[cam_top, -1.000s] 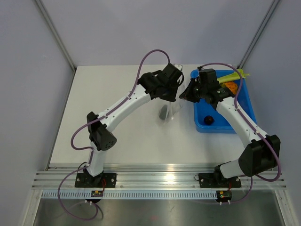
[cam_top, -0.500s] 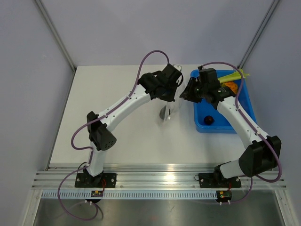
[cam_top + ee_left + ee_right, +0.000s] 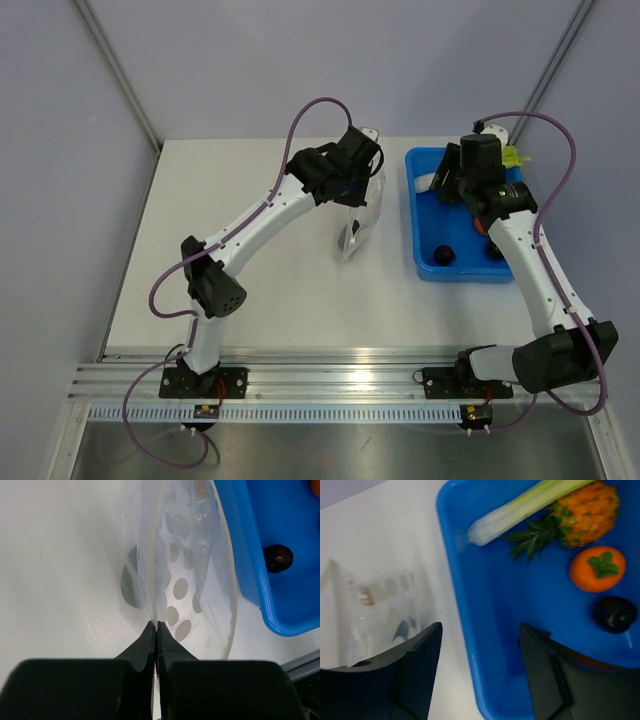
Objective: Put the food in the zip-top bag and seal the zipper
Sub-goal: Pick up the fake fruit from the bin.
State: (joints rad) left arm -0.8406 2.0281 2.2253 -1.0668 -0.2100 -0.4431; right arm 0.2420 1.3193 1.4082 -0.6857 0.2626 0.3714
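Note:
My left gripper (image 3: 156, 625) is shut on one lip of the clear zip-top bag (image 3: 187, 575), which hangs with its mouth agape just left of the blue bin. The zipper shows as a pale strip (image 3: 230, 587) along that mouth. In the top view the left gripper (image 3: 365, 178) holds the zip-top bag (image 3: 358, 222) up off the table. My right gripper (image 3: 480, 632) is open with nothing in it, above the bin's left wall. The food lies in the bin: a pineapple (image 3: 587, 511), an orange piece (image 3: 597, 569) and a dark round one (image 3: 615, 614).
The blue bin (image 3: 425, 262) stands at the right of the white table and also holds a pale green celery stalk (image 3: 520, 510). Two dark round pieces (image 3: 443, 256) lie at its near end. Grey walls and metal posts close in the back.
The right gripper has opened, let go of the bag's mouth and swung right and back over the bin. The left gripper has closed on the bag's lip.

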